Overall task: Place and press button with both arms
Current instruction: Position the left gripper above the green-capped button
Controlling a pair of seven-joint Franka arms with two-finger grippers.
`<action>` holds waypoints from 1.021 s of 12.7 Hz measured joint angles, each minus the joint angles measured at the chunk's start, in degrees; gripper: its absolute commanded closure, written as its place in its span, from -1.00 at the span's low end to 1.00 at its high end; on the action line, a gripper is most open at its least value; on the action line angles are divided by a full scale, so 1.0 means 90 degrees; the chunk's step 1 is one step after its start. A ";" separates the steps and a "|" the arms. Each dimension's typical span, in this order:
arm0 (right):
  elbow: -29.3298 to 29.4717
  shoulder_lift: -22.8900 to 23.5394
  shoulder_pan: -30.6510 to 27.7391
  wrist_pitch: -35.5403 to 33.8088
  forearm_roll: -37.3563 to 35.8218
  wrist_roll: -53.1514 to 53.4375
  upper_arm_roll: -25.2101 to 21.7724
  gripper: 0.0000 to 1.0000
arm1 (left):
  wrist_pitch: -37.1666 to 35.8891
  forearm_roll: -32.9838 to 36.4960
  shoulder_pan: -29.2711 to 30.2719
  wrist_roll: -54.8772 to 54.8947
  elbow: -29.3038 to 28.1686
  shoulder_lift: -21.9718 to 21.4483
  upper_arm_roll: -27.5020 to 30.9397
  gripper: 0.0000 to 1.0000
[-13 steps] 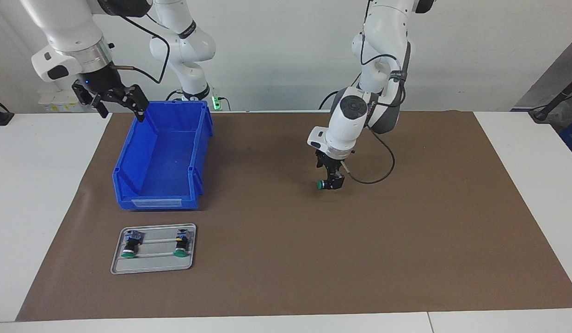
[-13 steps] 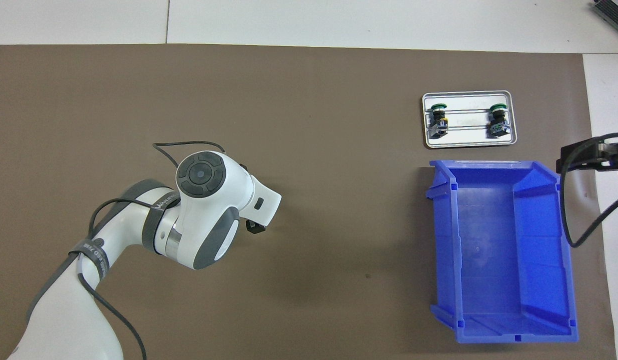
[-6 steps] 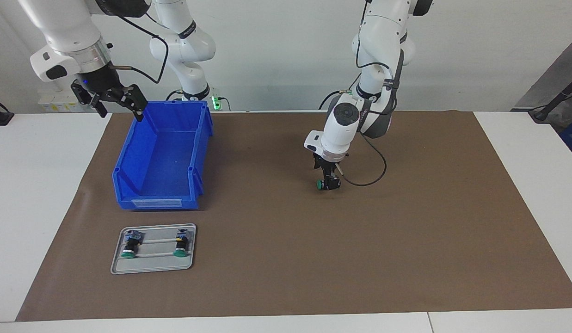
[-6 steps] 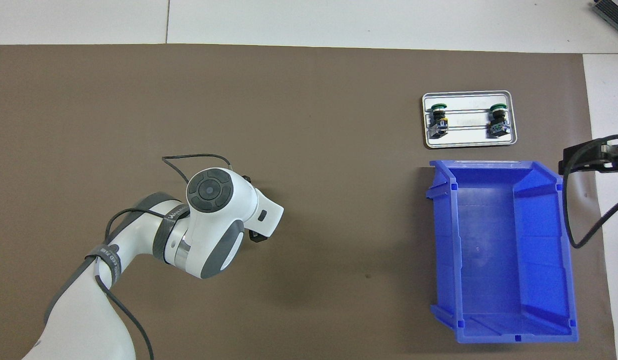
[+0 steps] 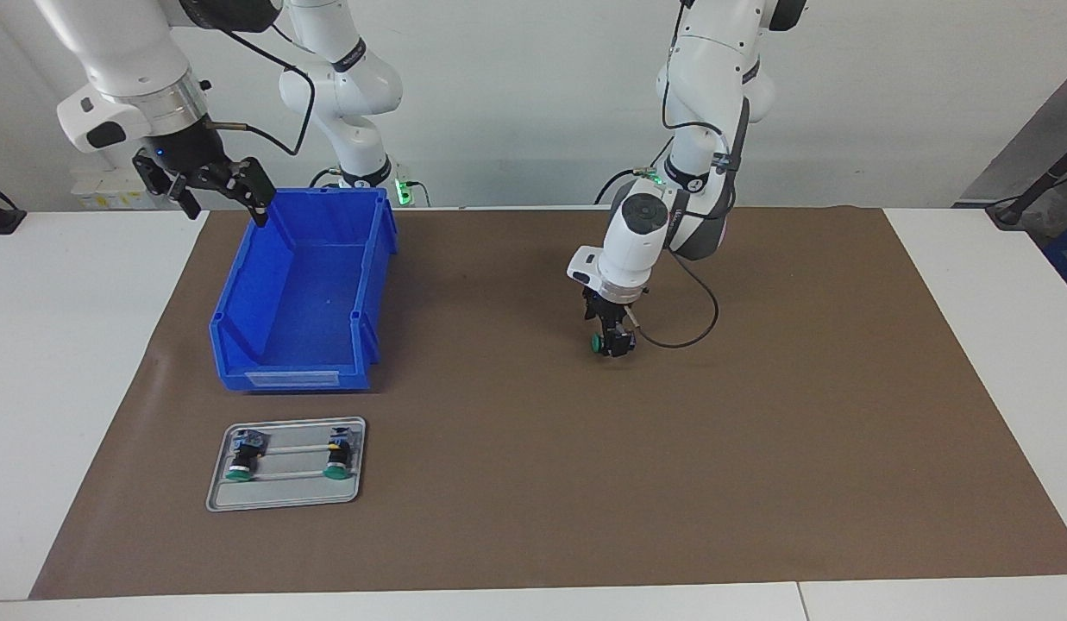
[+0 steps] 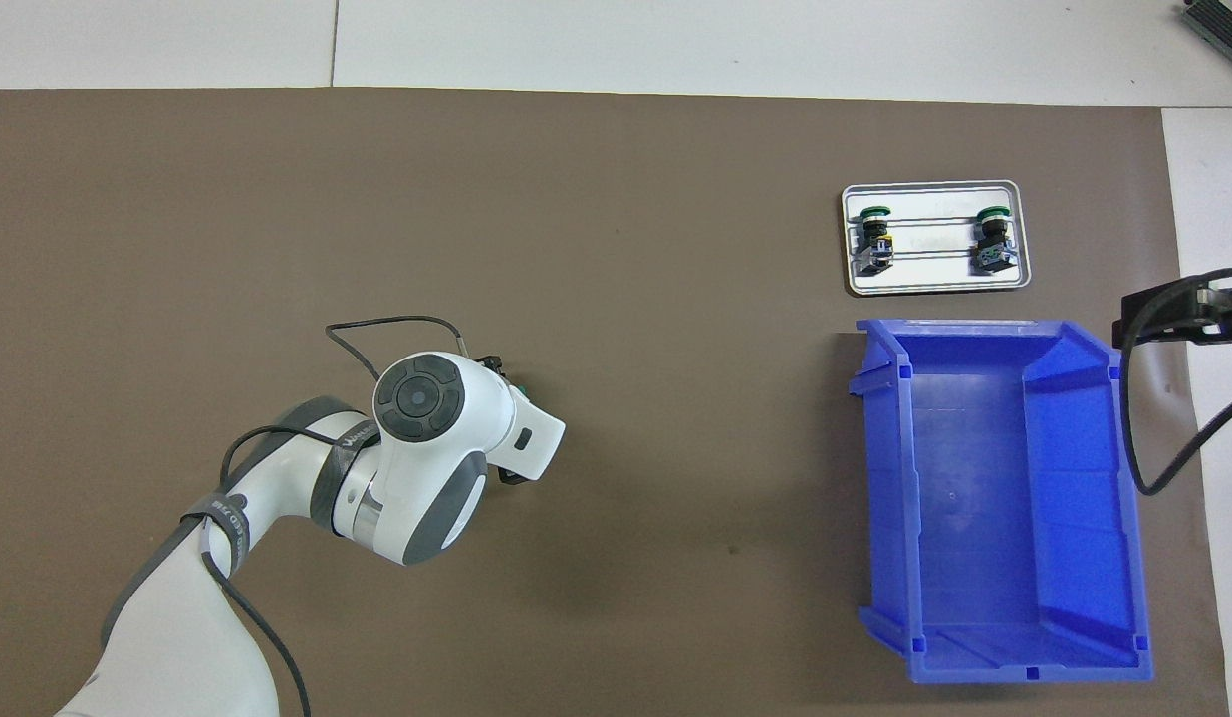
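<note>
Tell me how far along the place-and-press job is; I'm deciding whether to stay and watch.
Done: one button has reached mid-mat. In hand: nothing yet; the left gripper is starting to close around it down at the brown mat, green cap sideways, not yet gripped. Left: gripping it and pressing. The right gripper waits, open, over the blue bin's edge. Two more buttons lie on the metal tray.

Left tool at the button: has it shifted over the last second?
Yes, slightly. The left tool at the button has come down and sits low over the brown mat.
</note>
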 measured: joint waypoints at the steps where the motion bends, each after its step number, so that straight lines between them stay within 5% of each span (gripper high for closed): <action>1: 0.0000 0.0000 0.0000 0.0000 0.0000 0.0000 0.0000 -1.00 | -0.0002 0.0000 -0.0006 0.0002 0.0003 -0.0020 0.0000 0.01; 3: 0.0000 -0.0001 0.0000 0.0000 0.0000 0.0000 0.0000 -1.00 | -0.0006 0.0165 -0.0038 0.0010 0.0006 -0.0050 -0.0004 0.47; 4: 0.0000 -0.0001 0.0000 0.0000 0.0000 0.0000 0.0000 -1.00 | 0.0001 0.0267 -0.0044 0.0010 0.0014 -0.0049 0.0000 0.53; 13: -0.0003 -0.0001 0.0006 0.0000 0.0000 0.0000 0.0000 -1.00 | -0.0076 0.0368 0.0026 0.0015 0.0552 0.0062 0.0148 0.61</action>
